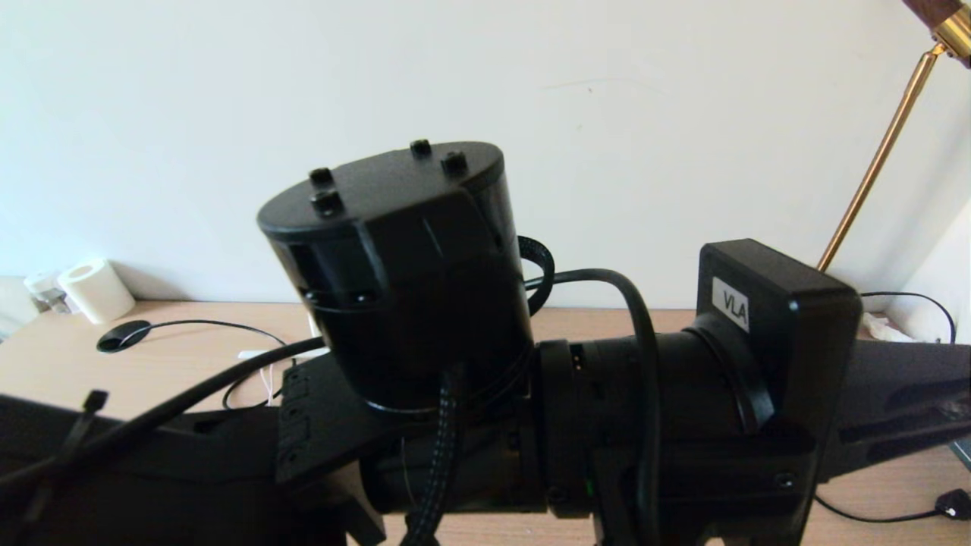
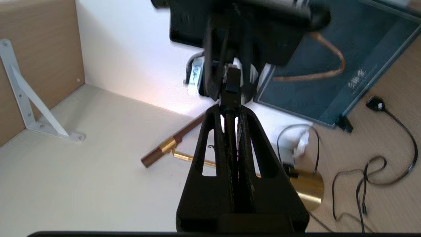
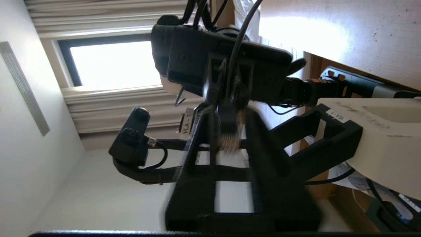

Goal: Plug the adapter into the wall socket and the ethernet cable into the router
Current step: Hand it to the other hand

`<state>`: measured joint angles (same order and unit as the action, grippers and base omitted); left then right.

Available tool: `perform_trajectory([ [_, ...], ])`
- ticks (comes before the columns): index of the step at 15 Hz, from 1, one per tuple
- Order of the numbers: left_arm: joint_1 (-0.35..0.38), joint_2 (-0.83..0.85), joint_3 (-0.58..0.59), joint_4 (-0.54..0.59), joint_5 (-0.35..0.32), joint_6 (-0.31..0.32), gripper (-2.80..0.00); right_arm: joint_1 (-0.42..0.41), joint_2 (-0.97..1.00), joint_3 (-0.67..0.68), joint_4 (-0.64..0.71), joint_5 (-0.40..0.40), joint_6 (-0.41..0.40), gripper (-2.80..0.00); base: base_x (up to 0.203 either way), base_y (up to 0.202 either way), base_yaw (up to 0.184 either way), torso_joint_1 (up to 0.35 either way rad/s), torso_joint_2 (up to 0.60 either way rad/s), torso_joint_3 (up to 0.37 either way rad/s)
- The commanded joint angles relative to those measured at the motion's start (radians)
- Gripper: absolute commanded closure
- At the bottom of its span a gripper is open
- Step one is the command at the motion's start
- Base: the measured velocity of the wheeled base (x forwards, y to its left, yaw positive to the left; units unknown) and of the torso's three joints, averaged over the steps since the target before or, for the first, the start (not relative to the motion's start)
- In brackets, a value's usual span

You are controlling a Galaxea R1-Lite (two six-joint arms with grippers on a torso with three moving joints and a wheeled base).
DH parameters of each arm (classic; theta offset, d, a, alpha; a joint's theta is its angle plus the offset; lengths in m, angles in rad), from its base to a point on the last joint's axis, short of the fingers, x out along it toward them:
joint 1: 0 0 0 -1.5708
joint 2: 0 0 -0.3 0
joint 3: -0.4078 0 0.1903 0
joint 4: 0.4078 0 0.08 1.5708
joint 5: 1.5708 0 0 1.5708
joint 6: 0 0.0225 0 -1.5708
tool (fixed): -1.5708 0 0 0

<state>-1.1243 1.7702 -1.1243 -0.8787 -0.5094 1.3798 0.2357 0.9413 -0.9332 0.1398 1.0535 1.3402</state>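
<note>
Left gripper point(image 2: 232, 108): fingers closed on the black ethernet cable point(image 2: 231, 138), which runs down the narrow gap between them; its plug end pokes out just past the tips, at centre frame in the left wrist view. Facing it, tip to tip, is the right gripper point(image 3: 227, 138). Its fingers sit close around the clear-tipped plug point(image 3: 228, 131) of the same cable, at centre frame in the right wrist view; blur keeps me from telling whether they press on it.

Head view: the left arm crosses the lower half of the frame, its fingers at the right edge. On the wooden desk point(image 1: 45, 364) behind, at left, lies the cable's black round disc point(image 1: 121, 336). Beside it, a white paper roll point(image 1: 97, 290) stands at the wall.

Left wrist view, lower centre: brass lamp point(image 2: 304, 187) on the desk. Dark glass panel point(image 2: 358, 49) at upper right.
</note>
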Motion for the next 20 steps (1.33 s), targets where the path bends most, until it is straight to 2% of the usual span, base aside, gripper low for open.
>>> perform_trajectory([
  [1, 0.0, 0.0, 0.001, -0.005, -0.003, 0.007, 0.0, 0.0, 0.001, 0.0, 0.001, 0.006, 0.004, -2.8, 0.0, 0.0, 0.0, 0.0, 0.0, 0.0],
  [18, 0.036, -0.064, 0.068, -0.003, -0.002, 0.003, 0.0, -0.001, -0.036, 0.011, 0.014, 0.002, 0.005, -2.8, 0.0, 0.0, 0.0, 0.0, 0.0, 0.0],
  [19, 0.051, -0.08, 0.088, -0.003, 0.004, -0.014, 0.0, -0.006, -0.037, 0.013, 0.011, -0.003, -0.001, -2.8, 0.0, 0.0, 0.0, 0.0, 0.0, 0.0],
  [20, 0.072, -0.094, 0.114, -0.001, 0.015, -0.074, 0.0, -0.014, -0.041, 0.016, 0.007, -0.011, -0.014, -2.8, 0.0, 0.0, 0.0, 0.0, 0.0, 0.0],
])
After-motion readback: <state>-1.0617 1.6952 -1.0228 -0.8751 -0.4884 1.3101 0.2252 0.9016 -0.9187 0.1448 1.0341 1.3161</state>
